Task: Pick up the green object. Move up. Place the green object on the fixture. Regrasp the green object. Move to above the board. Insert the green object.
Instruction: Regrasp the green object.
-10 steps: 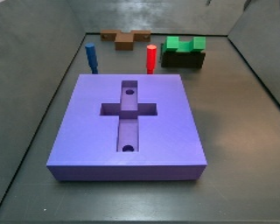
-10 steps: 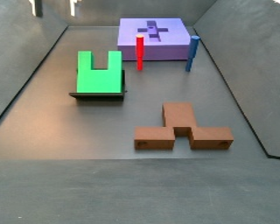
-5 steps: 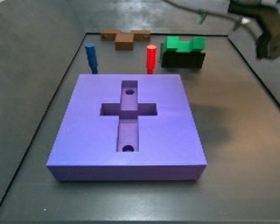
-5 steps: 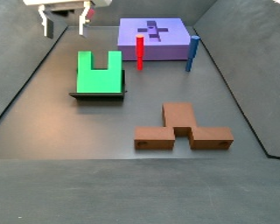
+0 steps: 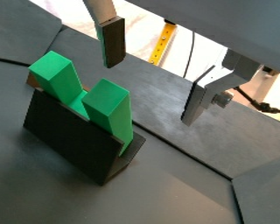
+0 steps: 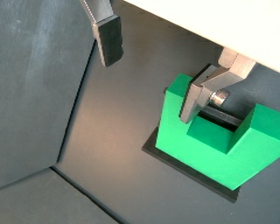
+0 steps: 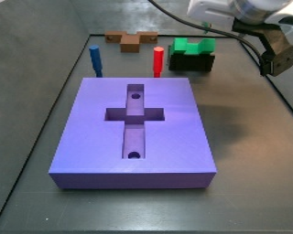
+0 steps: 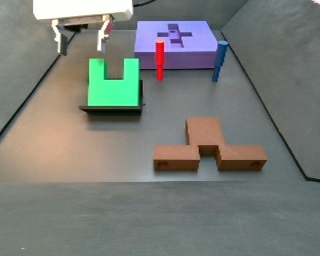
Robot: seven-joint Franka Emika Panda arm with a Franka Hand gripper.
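Pincer (image 7: 274,57) cut off by a side view's edge, fixture (image 8: 112,107) mostly hidden under green object (image 8: 113,84)

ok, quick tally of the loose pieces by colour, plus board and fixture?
Green object: 1
Red peg: 1
Blue peg: 1
Brown block: 1
Board: 1
Fixture: 1
Total: 6
Gripper open, above the green object.

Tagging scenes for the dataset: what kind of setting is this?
Most likely a lab test cell for peg-insertion work: a dark walled tray, a purple board with a cross recess, a green object on the fixture, and the open gripper above them.
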